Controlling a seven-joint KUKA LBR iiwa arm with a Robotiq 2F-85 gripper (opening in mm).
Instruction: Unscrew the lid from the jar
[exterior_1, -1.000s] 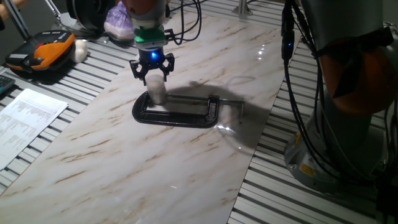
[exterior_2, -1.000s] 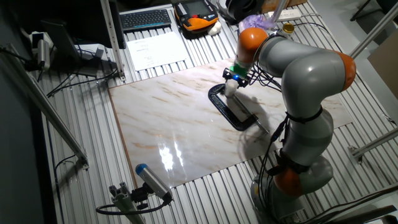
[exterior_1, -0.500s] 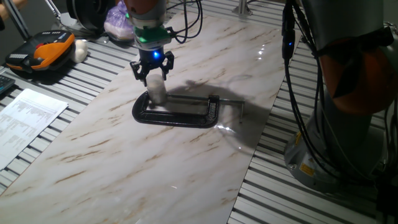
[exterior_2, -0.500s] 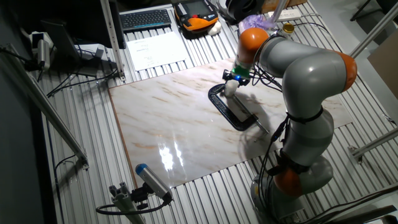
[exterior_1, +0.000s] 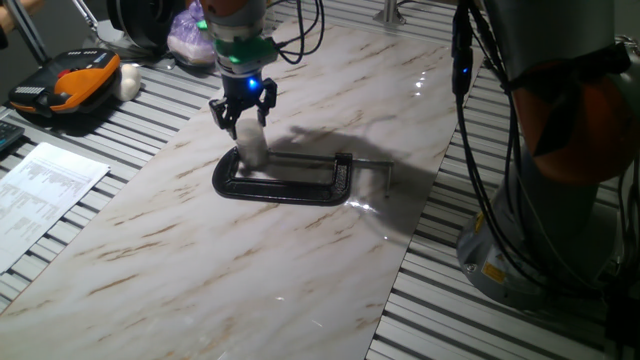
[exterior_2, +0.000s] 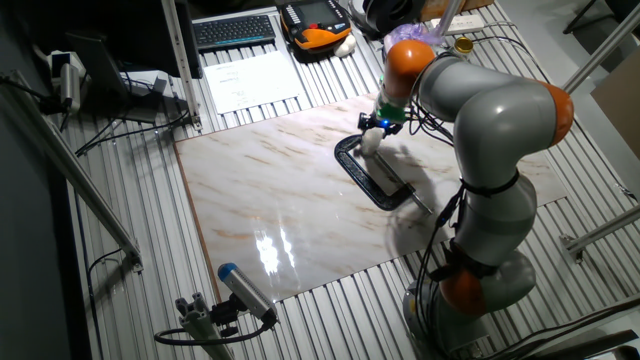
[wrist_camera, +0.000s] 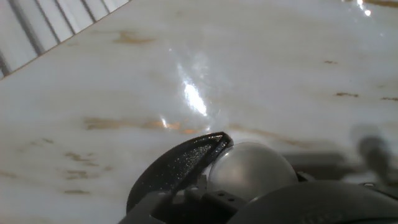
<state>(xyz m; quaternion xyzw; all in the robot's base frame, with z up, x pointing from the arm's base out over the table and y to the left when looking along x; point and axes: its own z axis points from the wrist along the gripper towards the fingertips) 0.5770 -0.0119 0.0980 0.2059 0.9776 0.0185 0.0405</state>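
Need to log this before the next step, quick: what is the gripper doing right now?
Gripper: shut on the lid, just above the jar.

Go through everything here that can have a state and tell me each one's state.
jar: upright, held in the C-clamp.
lid: between the jaws, just above the jar.
C-clamp: flat on the marble board, closed on the jar.
gripper: over the jar, around the lid.

The fingers (exterior_1: 228, 112) grip the lid (exterior_1: 248, 127).
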